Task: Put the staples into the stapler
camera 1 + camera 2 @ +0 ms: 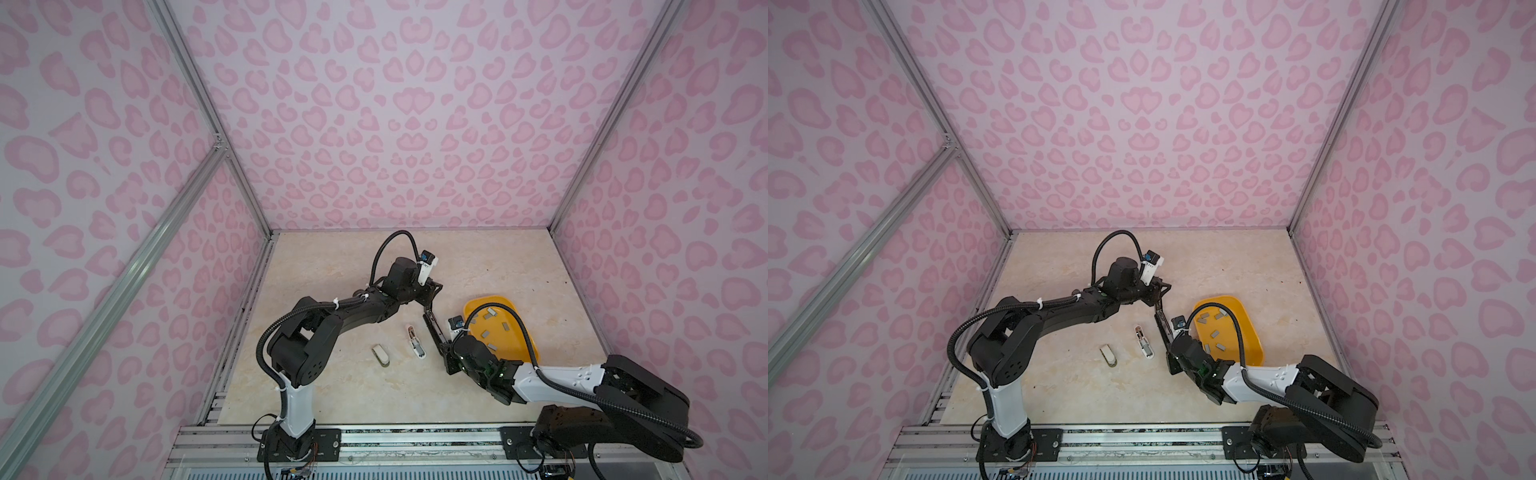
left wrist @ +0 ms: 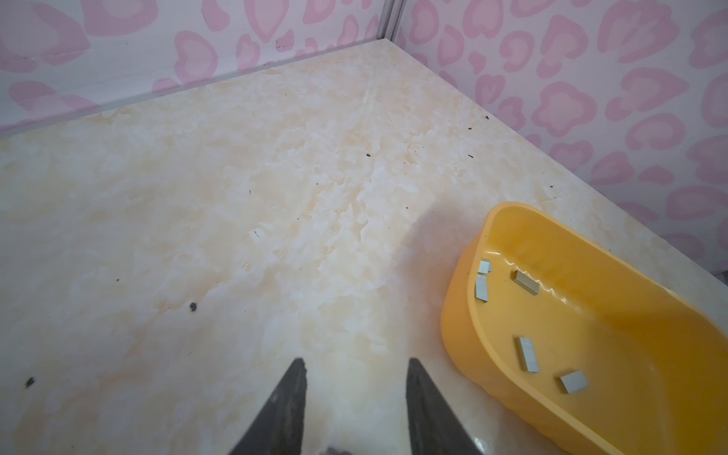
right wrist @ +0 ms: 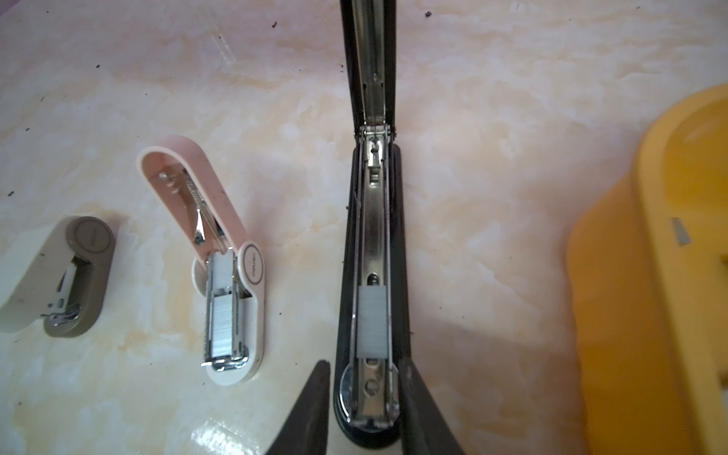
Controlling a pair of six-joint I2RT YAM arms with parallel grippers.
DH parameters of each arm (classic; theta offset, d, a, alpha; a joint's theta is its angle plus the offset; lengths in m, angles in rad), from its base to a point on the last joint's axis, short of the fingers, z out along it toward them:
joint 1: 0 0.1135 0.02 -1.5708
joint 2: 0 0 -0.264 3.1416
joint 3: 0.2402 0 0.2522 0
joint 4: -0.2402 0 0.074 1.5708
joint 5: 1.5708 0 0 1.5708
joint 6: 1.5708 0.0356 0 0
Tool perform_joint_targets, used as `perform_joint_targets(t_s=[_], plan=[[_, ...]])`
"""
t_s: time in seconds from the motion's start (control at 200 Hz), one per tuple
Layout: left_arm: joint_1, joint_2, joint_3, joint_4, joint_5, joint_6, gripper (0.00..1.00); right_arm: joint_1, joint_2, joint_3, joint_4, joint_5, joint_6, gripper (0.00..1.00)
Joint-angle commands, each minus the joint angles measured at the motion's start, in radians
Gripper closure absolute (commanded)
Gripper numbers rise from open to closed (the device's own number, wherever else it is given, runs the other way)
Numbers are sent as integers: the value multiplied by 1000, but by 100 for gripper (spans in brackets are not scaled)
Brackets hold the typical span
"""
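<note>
The long black stapler (image 1: 434, 332) (image 1: 1165, 330) (image 3: 372, 236) lies open on the marble floor, its lid raised. One grey strip of staples (image 3: 372, 323) sits in its metal channel. My right gripper (image 3: 366, 364) (image 1: 446, 363) is open, its fingers straddling the stapler's front end. In both top views the lid's end meets my left gripper (image 1: 428, 305) (image 1: 1157, 304). In the left wrist view that gripper (image 2: 356, 360) has its jaws parted, with only a dark bit showing low between them. More staples (image 2: 528, 354) (image 1: 486, 333) lie loose in the yellow tray (image 2: 591, 315) (image 1: 490, 300).
A small pink-and-white stapler (image 3: 232, 299) (image 1: 417, 343) lies open with staples in it, left of the black one. A beige-and-olive stapler (image 3: 67, 275) (image 1: 381, 355) lies further left. The tray (image 1: 1252, 345) sits close to the right arm. Pink patterned walls enclose the floor.
</note>
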Motion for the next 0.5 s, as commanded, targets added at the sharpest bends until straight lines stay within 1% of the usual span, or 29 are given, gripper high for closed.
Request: perform_joint_targets(t_s=[0.0,0.195,0.495], plan=[[-8,-26,-14,61,-12,37,57,6,5,-7,2,33,1,70],[-22,-23,-7,54,5,65,57,24,4,-11,5,57,-7,75],[-34,-45,-35,77,26,88,57,36,33,-7,10,78,-12,85]])
